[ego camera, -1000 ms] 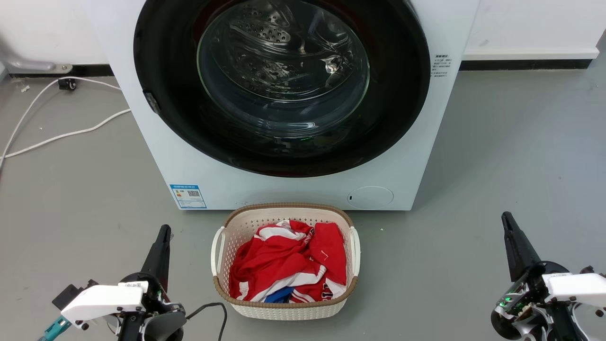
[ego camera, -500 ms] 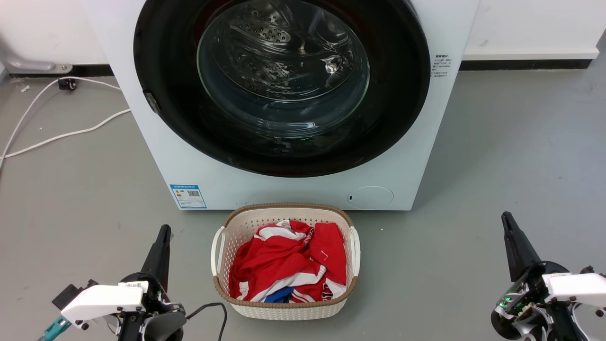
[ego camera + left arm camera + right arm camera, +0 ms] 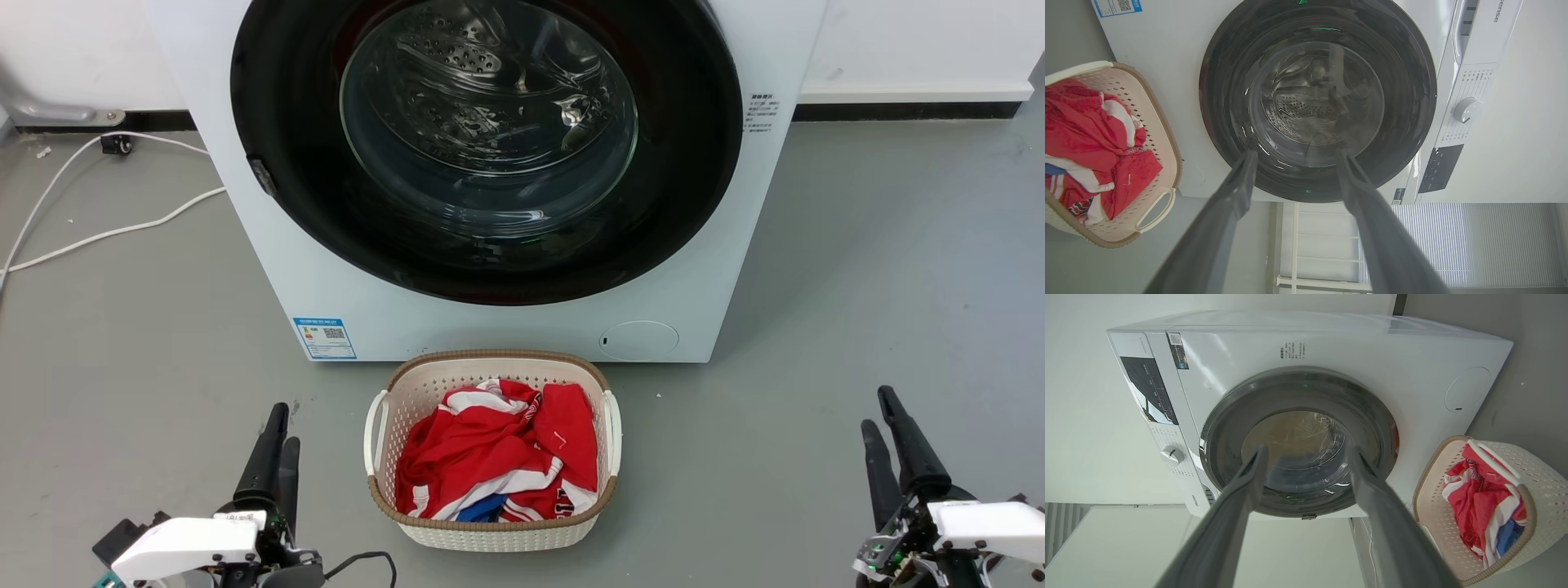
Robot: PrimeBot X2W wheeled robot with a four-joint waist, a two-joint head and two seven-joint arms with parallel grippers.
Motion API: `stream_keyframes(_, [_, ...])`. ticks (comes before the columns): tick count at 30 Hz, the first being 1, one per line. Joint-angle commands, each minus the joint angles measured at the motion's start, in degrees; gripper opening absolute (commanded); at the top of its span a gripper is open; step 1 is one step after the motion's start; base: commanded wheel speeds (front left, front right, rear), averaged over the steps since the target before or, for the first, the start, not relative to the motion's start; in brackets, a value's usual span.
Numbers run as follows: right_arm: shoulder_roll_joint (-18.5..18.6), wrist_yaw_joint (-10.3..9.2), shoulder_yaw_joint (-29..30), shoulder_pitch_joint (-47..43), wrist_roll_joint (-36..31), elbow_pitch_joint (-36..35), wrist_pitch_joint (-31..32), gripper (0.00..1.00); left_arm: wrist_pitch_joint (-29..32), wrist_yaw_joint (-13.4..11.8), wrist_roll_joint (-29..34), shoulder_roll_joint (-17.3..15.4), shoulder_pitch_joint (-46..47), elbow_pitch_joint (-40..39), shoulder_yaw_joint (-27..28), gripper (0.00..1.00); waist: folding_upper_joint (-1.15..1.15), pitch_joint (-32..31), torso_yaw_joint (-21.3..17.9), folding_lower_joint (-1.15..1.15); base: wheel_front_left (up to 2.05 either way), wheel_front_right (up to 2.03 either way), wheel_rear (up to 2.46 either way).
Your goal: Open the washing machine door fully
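nothing is done yet, by the look of it: the door (image 3: 487, 147) sits shut, flush in the machine (image 3: 343, 286) front, beyond the basket (image 3: 498, 357). the left end effector (image 3: 286, 425) and right end effector (image 3: 876, 408) hang low, well apart from it, fingers spread and empty. reaching, catching the door's edge and swinging it wide are all left to do.

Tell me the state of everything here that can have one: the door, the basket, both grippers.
washing machine door: fully shut.
laundry basket: upright on the floor, holding red and white clothes.
left gripper: open, empty.
right gripper: open, empty.
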State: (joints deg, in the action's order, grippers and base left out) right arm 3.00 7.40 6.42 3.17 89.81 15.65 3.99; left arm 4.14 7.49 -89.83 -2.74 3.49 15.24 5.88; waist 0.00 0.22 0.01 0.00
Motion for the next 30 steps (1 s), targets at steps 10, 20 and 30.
stream_keyframes(10, [0.1, 0.09, 0.5, -0.49, -13.97, -5.73, -2.94, 1.0, -2.98, -2.17, 12.27, -0.12, 0.34, -5.1, -0.73, 1.0, 0.0, 0.16, -0.01, 0.0, 0.0, 0.0, 0.0])
stream_keyframes(20, [0.07, 0.1, -1.51, -1.91, -29.3, -9.38, -5.27, 1.0, -5.33, -5.48, 25.73, -0.13, -0.53, -7.45, -3.46, 1.0, 0.0, 0.21, 0.03, 0.0, 0.0, 0.0, 0.0])
stream_keyframes(30, [0.04, 0.1, -3.13, -3.33, -40.61, -11.05, -7.18, 1.0, -7.24, -7.56, 36.04, -0.14, -1.2, -8.6, -5.59, 1.0, 0.0, 0.11, 0.13, 0.0, 0.0, 0.0, 0.0])
